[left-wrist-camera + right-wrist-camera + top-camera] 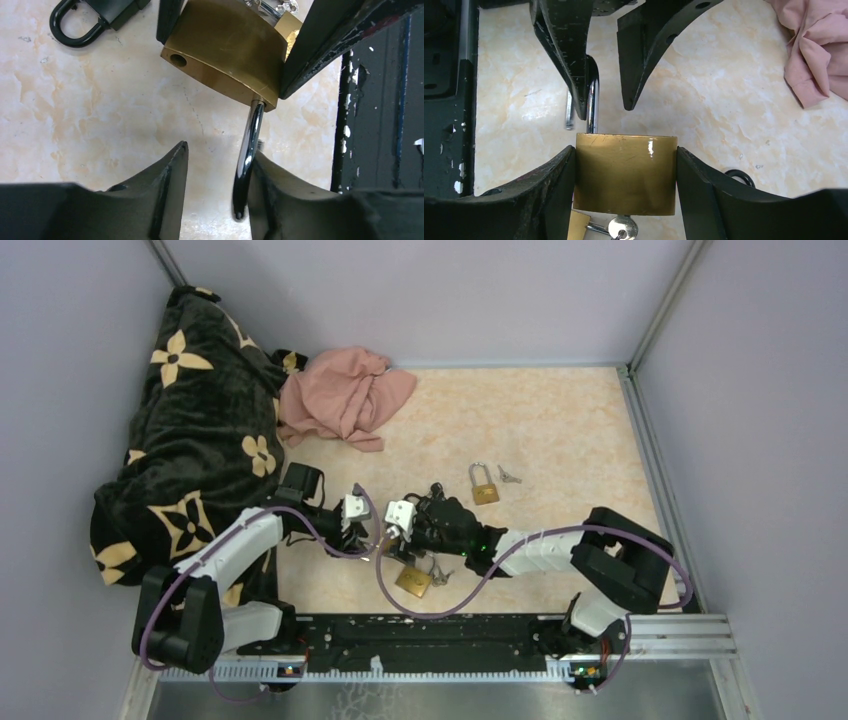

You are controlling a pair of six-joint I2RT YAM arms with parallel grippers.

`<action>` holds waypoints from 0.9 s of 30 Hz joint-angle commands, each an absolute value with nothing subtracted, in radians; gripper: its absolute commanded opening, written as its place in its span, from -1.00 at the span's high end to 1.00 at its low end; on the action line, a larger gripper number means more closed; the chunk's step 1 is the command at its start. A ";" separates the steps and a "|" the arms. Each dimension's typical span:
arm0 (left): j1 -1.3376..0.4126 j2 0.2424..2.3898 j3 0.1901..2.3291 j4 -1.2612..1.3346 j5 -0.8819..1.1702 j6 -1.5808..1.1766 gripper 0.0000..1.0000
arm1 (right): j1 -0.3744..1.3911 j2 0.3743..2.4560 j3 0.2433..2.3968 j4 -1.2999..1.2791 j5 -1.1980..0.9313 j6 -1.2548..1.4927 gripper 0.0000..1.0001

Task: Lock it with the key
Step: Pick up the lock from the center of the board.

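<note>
Padlock (625, 172) clamped by right gripper (625, 151); left gripper (220, 150) part-spread, finger (282, 200) touching shackle (251, 135).

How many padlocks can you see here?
4. A brass padlock in the right gripper; a second brass padlock lying near the bases; a third brass padlock farther out by keys; a black padlock near it. Others may be hidden.

Brass padlock (625, 172), shackle (594, 110) open, keys (621, 227) beneath
</note>
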State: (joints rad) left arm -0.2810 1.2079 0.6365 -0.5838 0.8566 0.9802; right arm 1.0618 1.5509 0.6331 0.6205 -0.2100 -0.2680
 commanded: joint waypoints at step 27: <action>-0.291 0.950 0.801 -0.489 1.090 0.519 1.00 | 0.804 1.188 0.613 0.573 -0.808 0.046 -0.95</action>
State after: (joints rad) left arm -0.2905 1.0195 0.7506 -0.5972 0.9436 0.6926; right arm 0.8444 1.2560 0.6468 0.3759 -0.6971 -0.1223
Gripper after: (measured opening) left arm 0.119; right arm 0.981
